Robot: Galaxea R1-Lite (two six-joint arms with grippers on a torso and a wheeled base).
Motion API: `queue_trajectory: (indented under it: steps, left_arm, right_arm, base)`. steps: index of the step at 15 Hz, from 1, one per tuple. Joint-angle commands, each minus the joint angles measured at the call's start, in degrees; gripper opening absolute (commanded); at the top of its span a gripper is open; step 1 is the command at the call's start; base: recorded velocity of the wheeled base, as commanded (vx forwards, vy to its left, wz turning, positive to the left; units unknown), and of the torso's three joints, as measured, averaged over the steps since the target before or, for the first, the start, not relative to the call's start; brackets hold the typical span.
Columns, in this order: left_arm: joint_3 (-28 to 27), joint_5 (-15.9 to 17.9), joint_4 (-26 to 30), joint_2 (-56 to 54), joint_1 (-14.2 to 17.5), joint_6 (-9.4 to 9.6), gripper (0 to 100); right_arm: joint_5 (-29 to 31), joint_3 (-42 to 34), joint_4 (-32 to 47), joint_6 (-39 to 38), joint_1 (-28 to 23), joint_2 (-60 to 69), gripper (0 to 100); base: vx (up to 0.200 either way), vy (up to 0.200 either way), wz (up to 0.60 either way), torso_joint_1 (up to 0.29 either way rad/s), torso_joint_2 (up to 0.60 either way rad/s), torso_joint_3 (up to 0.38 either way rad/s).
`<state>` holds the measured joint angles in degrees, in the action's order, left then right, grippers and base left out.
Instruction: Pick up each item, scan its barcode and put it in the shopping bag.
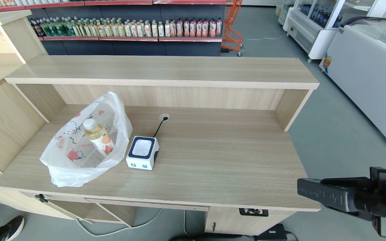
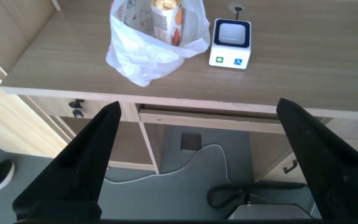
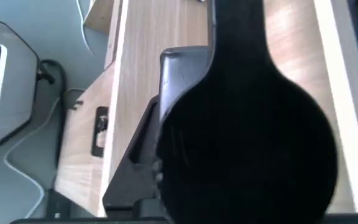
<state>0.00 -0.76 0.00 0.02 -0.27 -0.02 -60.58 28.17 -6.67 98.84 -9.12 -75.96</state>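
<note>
A white plastic shopping bag (image 1: 75, 157) stands open on the left part of the wooden counter (image 1: 213, 157). A bottle (image 1: 99, 137) of pale drink with a white cap leans inside it. Just right of the bag sits the white barcode scanner (image 1: 142, 152), window up. My right gripper (image 1: 300, 190) hovers off the counter's front right corner, pointing left, far from the bag. My left gripper (image 2: 197, 162) is open and holds nothing; it hangs in front of the counter's front edge, with the bag (image 2: 142, 59), bottle (image 2: 165, 18) and scanner (image 2: 231, 42) beyond it.
A raised shelf (image 1: 163, 72) runs along the counter's back, with side walls at both ends. The scanner's black cable (image 1: 159, 127) runs to a hole in the countertop. Store shelves (image 1: 129, 30) of bottles stand behind, freezers (image 1: 367, 67) at right. Cables (image 2: 229, 193) lie on the floor under the counter.
</note>
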Motion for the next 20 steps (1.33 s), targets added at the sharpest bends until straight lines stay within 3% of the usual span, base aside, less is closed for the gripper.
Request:
queue_trajectory:
  steps: [1, 4, 7, 8, 9, 20]
  left_arm:
    - [0.0, -0.04, 0.0, -0.02, 0.0, -0.06, 100]
    - [0.0, -0.04, 0.0, -0.02, 0.0, -0.06, 100]
    - [0.0, -0.04, 0.0, -0.02, 0.0, -0.06, 100]
    - [0.0, -0.04, 0.0, -0.02, -0.08, -0.06, 100]
    - [0.0, -0.04, 0.0, -0.02, 0.0, -0.06, 100]
    - [0.0, -0.04, 0.0, -0.02, 0.0, 0.02, 100]
  right_arm:
    - [1.78, 3.82, 3.68, -15.35, 1.47, 2.75, 0]
    - [7.23, 9.97, 1.22, -57.44, 1.47, 1.78, 0]
    - [13.11, 10.41, -6.87, -105.43, 1.3, -0.68, 0]
    - [13.2, 11.47, -9.94, -119.14, 1.3, -2.35, 0]
    - [13.47, 11.82, -11.7, -125.47, 1.3, -3.76, 0]
    - [13.47, 11.03, -6.43, -126.18, 6.04, -0.42, 0]
  base:
    - [0.0, 0.0, 0.0, 0.0, 0.0, 0.0]
    - [0.0, 0.0, 0.0, 0.0, 0.0, 0.0]
    - [0.0, 0.0, 0.0, 0.0, 0.0, 0.0]
    - [0.0, 0.0, 0.0, 0.0, 0.0, 0.0]
    - [0.0, 0.0, 0.0, 0.0, 0.0, 0.0]
    - [0.0, 0.0, 0.0, 0.0, 0.0, 0.0]
